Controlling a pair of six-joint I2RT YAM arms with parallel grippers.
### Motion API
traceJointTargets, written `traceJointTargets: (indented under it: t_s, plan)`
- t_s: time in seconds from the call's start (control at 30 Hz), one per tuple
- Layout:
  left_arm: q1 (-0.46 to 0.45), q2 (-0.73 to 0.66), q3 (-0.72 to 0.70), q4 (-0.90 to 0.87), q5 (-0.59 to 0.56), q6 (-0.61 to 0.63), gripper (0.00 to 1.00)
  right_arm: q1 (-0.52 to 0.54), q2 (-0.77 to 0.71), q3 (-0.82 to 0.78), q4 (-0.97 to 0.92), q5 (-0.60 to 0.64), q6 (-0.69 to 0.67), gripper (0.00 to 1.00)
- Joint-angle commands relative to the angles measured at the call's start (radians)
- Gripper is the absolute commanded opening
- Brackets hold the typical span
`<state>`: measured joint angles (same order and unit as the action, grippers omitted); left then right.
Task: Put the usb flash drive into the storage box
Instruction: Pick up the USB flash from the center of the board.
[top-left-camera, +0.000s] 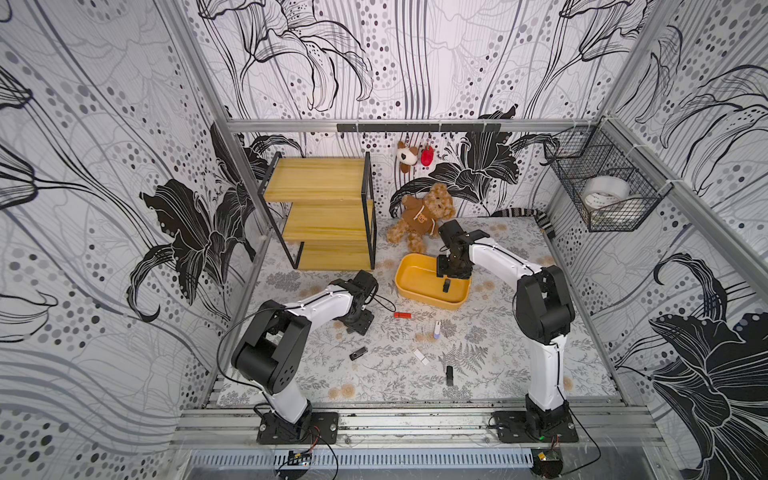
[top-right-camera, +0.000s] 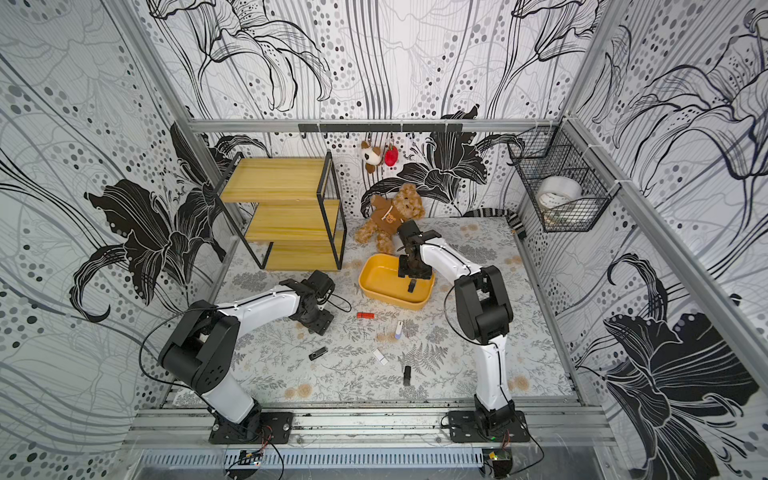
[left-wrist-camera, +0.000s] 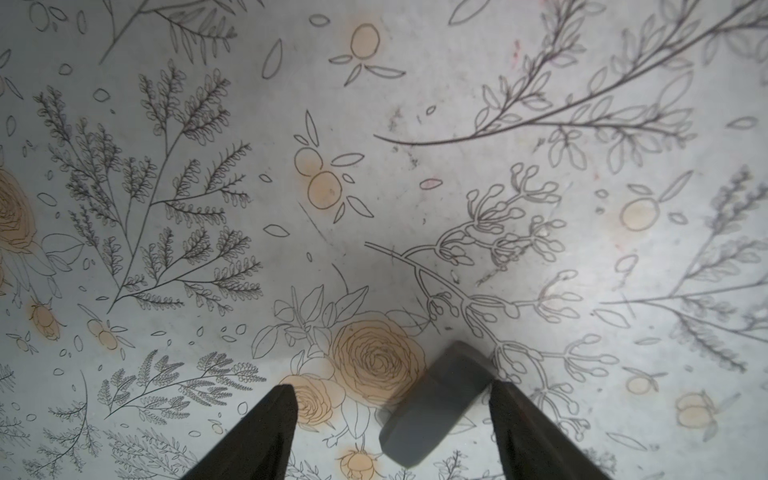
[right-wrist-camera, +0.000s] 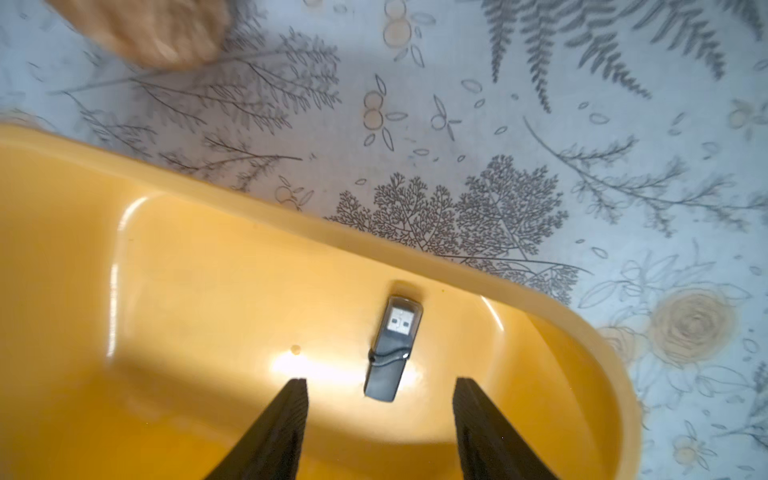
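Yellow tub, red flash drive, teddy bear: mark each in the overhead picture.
Yellow tub (top-left-camera: 415, 277), in a top view, bare inner floor.
Red flash drive (top-left-camera: 402, 315), in a top view, middle of its body.
Teddy bear (top-left-camera: 420, 219), in a top view, brown hoodie chest.

Left arm (top-left-camera: 328, 299): low reach forward from its base, elbow bent, white forearm close to level.
Left wrist: turned over, facing straight down.
Left claw (left-wrist-camera: 393, 386): the two dark fingers (left-wrist-camera: 266, 432) are parted, tips well apart.
Right arm (top-left-camera: 498, 255): lower link upright, white forearm stretched forward and inward.
Right wrist: bent sharply down.
Right claw (right-wrist-camera: 381, 380): fingers parted, gripping nothing.
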<state>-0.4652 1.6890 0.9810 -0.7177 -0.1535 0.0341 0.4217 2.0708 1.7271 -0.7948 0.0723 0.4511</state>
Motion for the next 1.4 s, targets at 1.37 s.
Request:
traceJointTargets:
  t_s: [1.37]
  plan:
    - [-0.007, 0.129, 0.062, -0.075, 0.109, -0.103, 0.38, -0.006, -0.201, -0.018, -0.093, 0.09, -0.05, 0.63]
